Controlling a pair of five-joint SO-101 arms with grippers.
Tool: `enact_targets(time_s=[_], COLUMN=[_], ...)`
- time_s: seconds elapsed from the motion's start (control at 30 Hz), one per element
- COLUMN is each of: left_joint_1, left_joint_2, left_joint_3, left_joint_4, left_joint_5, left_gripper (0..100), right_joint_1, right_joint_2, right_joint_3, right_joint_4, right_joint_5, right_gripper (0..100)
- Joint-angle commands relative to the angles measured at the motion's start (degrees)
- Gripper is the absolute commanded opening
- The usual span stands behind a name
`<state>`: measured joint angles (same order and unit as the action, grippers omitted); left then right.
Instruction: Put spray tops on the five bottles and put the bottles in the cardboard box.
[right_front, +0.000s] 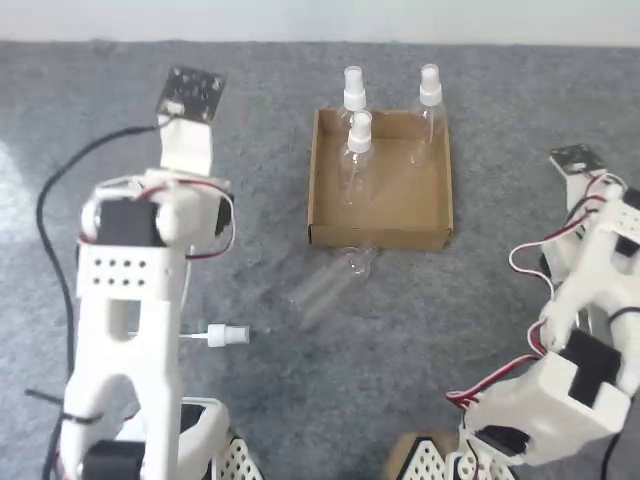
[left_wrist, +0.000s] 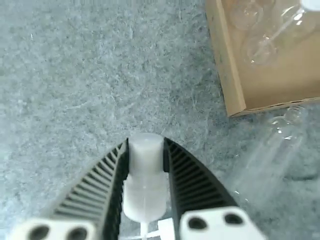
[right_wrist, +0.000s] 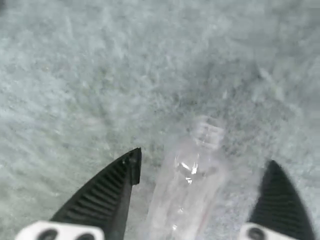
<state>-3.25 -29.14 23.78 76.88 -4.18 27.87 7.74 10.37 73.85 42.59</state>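
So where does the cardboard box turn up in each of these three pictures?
High view: the cardboard box sits top centre.
Left wrist view: one corner and side wall show past the left tool, shut on a spray top.
Right wrist view: aimed elsewhere, at a clear bottle inside the open right tool.
Shared landmark: the topless bottle lying on the grey carpet just outside the box's front wall, in the high and left wrist views.
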Motion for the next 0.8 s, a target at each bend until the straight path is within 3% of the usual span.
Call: enact_targets(time_s=[0.0,0.27,0.77], left_joint_1=[0.0,-0.1,0.2], left_joint_2=[-4.7,-4.0,-4.0], left_joint_3=[5.5,7.5,7.6], left_joint_4=[-6.2,-8.2,-8.0], left_joint_5=[0.9,0.8,0.8], left_gripper=[1,1,1], right_joint_1=[0.4,7.9,8.8], right_joint_2=[3.0,7.0,5.8], right_joint_3=[-5.6,-8.8,-5.5], right_joint_4=[0.8,2.8,5.1], right_joint_5=[-1.1,1.9,6.7], right_gripper=[15.8,24.3,25.4])
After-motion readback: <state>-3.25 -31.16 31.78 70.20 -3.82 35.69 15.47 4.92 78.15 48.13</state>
